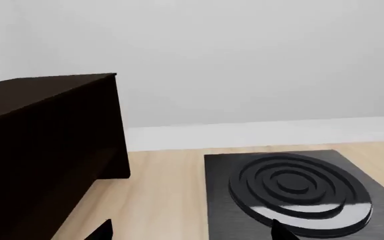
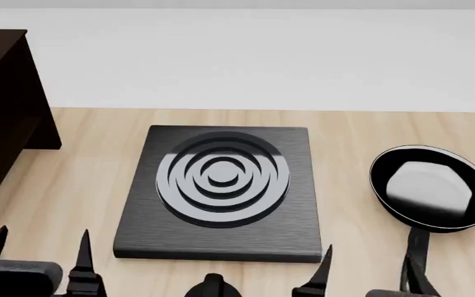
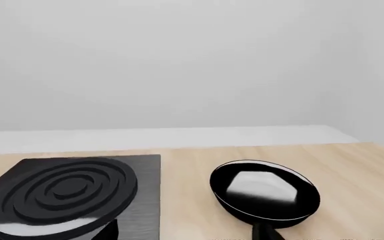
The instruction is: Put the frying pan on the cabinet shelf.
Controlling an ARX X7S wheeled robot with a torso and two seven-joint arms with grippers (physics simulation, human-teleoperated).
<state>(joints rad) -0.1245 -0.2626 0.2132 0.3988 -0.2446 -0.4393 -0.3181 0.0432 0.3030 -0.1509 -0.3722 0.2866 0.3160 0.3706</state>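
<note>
Nearest to us, at the lower edge of the head view, our left jaws (image 2: 39,244) stand spread with their two dark tips well apart, holding nothing. Our right jaws (image 2: 368,263) are spread too, one tip near the plate's corner and the other beside the pan's handle. The frying pan (image 2: 432,187) lies flat on the counter (image 2: 345,136) just ahead of our right jaws, its short handle pointing back toward them and reaching between the tips; we cannot tell whether a tip touches it. To the pan's left, apart from it, sits a square black ringed plate (image 2: 221,192), in front of the gap between our arms. Farther left, the dark cabinet shelf (image 2: 10,105) stands on the light wooden counter, well apart from the pan. Beyond everything runs a pale plain wall (image 2: 262,55).
</note>
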